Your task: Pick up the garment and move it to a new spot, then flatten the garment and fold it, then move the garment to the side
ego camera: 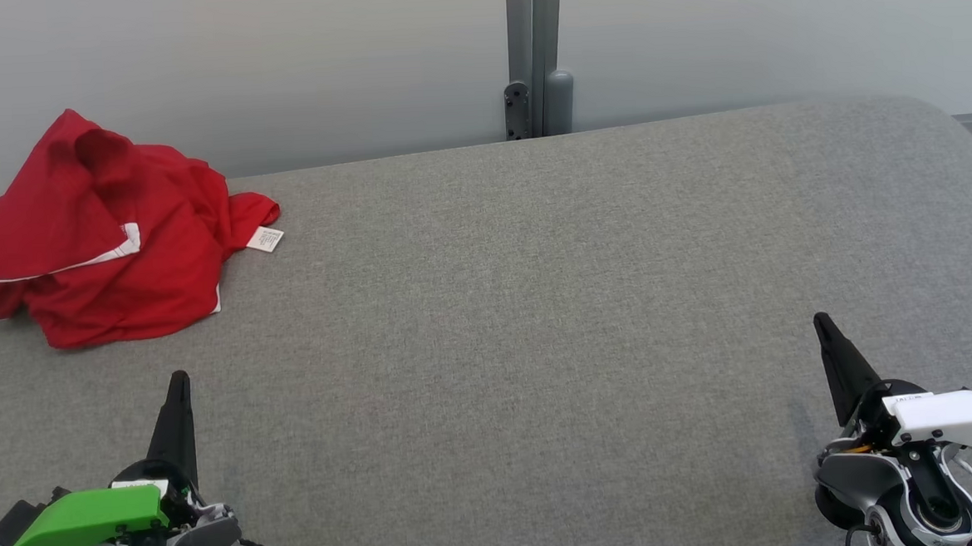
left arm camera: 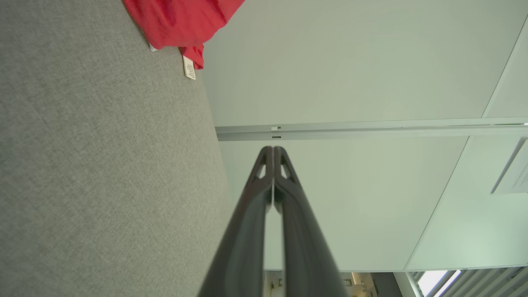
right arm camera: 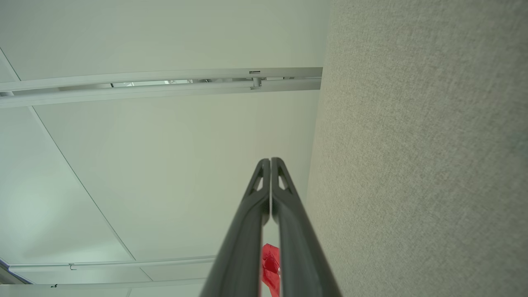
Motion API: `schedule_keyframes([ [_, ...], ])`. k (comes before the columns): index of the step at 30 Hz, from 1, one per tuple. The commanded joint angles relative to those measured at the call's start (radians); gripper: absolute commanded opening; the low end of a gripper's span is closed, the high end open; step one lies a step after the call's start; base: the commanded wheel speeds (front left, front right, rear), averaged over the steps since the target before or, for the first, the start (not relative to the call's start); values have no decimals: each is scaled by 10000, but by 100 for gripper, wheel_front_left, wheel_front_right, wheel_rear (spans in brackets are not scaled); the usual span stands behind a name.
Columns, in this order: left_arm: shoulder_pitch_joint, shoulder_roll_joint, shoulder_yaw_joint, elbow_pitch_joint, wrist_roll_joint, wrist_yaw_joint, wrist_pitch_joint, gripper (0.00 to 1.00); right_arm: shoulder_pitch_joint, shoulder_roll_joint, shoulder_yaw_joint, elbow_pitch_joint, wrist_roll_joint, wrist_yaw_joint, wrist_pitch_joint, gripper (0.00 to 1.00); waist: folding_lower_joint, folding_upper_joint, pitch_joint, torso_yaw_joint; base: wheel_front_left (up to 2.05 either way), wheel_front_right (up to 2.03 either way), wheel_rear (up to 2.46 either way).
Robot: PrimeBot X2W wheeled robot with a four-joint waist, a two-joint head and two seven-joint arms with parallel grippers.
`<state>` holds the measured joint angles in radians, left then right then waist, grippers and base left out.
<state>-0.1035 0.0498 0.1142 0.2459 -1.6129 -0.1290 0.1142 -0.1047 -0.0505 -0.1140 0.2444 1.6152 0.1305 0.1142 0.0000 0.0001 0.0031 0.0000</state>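
Note:
The garment (ego camera: pixel 93 231) is a crumpled red shirt with white trim and a white tag, heaped at the far left of the grey fabric surface (ego camera: pixel 537 303). Its edge also shows at the top of the left wrist view as the garment (left arm camera: pixel 181 20), and a sliver of the garment (right arm camera: pixel 270 268) peeks between the fingers in the right wrist view. My left gripper (ego camera: pixel 180 379) sits at the lower left, shut and empty, well short of the shirt. My right gripper (ego camera: pixel 819 319) rests at the lower right, shut with nothing in it. Both fingertip pairs touch: left gripper (left arm camera: pixel 272 148), right gripper (right arm camera: pixel 270 160).
A pale wall panel with a grey vertical post (ego camera: pixel 534 54) stands behind the far edge of the surface. The surface curves down at the far right corner (ego camera: pixel 927 117).

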Motion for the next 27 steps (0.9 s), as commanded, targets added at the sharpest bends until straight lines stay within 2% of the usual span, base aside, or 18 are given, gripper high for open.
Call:
schedule_keyframes([
  [1, -108, 8, 18, -20, -5, -50, 28, 0, -77, -6, -25, 15, -60, 6, 35, 0, 0, -1, 0, 0, 0, 0, 0],
  [13, -108, 8, 18, -20, -5, -50, 28, 0, -77, -7, -25, 15, -60, 6, 34, 0, 0, -1, 0, 0, 0, 0, 0],
  [14, 11, -2, -7, 26, 0, 2, -3, 100, 12, 6, 5, 29, 1, 0, -1, 100, 0, -1, 0, 0, 0, 0, 0],
  [27, 364, -49, -500, 110, 222, -1, -501, 100, 333, 85, 308, 178, -204, -2, -493, 100, 0, -1, -5, -1, 0, 0, 0],
])
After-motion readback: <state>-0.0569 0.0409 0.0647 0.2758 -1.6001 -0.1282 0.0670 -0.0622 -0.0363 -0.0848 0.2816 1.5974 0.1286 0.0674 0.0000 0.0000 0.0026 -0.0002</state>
